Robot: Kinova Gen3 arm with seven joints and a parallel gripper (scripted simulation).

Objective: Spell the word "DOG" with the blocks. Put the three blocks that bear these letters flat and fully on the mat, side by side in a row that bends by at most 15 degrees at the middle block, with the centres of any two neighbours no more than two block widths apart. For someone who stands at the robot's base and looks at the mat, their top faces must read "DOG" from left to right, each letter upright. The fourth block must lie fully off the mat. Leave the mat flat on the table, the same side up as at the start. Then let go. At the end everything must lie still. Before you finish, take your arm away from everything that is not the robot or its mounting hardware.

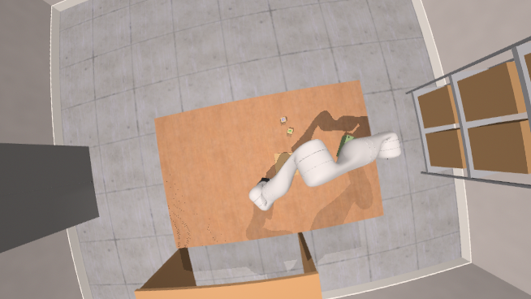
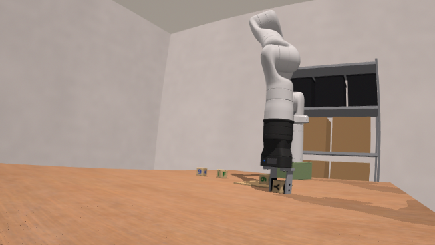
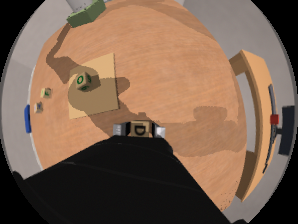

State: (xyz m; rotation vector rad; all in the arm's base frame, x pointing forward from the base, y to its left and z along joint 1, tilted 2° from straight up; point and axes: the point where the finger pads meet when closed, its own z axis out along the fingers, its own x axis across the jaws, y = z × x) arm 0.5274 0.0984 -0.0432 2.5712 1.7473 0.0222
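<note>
My gripper [image 2: 280, 190] [image 3: 141, 128] is low over the table beside the mat, its fingers open on either side of a wooden block [image 2: 277, 186] [image 3: 140, 129]. That block has a black D on top and a Y on one side. The flat tan mat [image 1: 278, 155] [image 2: 243, 182] [image 3: 107, 95] lies beside it. A block with a green O on top [image 3: 84, 81] [image 2: 264, 178] stands on the mat. A block with green marks [image 1: 290, 131] [image 2: 222, 174] [image 3: 46, 93] and one with blue marks [image 1: 283, 119] [image 2: 201, 172] [image 3: 38, 107] stand off the mat. Their top letters are too small to read.
A green box [image 1: 347, 139] [image 2: 302, 170] [image 3: 86, 13] is by the arm's base. The arm [image 1: 314, 162] reaches over part of the mat in the overhead view. A wooden piece of furniture [image 1: 231, 286] [image 3: 255, 65] stands beyond one table edge.
</note>
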